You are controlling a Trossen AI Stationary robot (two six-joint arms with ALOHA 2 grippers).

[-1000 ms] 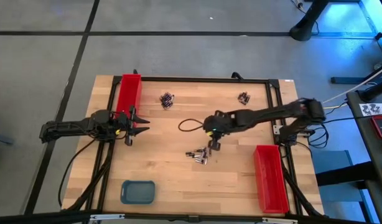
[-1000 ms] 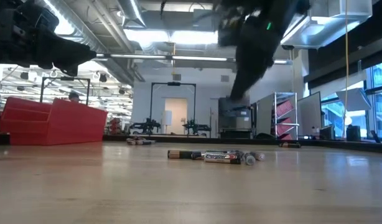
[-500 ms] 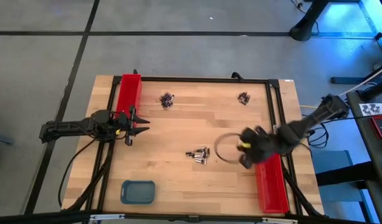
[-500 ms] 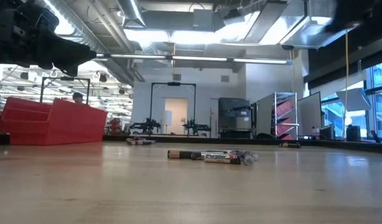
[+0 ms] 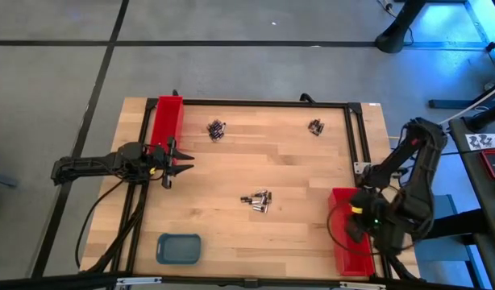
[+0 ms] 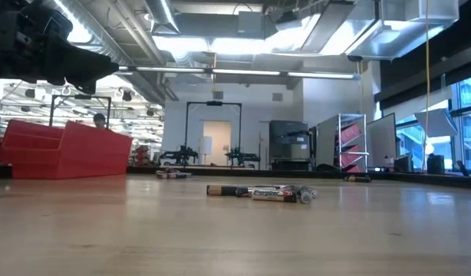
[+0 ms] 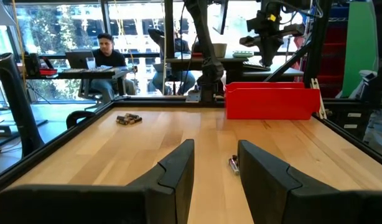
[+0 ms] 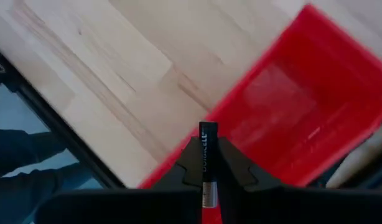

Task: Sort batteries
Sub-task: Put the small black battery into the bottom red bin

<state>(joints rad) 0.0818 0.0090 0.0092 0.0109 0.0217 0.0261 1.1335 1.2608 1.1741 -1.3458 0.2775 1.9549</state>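
Right wrist view shows one battery (image 8: 208, 163) clamped upright between the right gripper (image 8: 208, 167) fingers, above the right-hand red tray (image 8: 303, 118); high view places that gripper (image 5: 359, 221) over the tray near the table (image 5: 255, 161) edge; remaining batteries lie in three clusters: centre (image 5: 258, 200), far left (image 5: 217, 128), far right (image 5: 315, 126); left gripper (image 5: 172, 167) waits beside the other red tray (image 5: 166, 121), fingers partly apart, empty; risk, in my judgement: release near the rim could send the cell bouncing off the wall onto the table.
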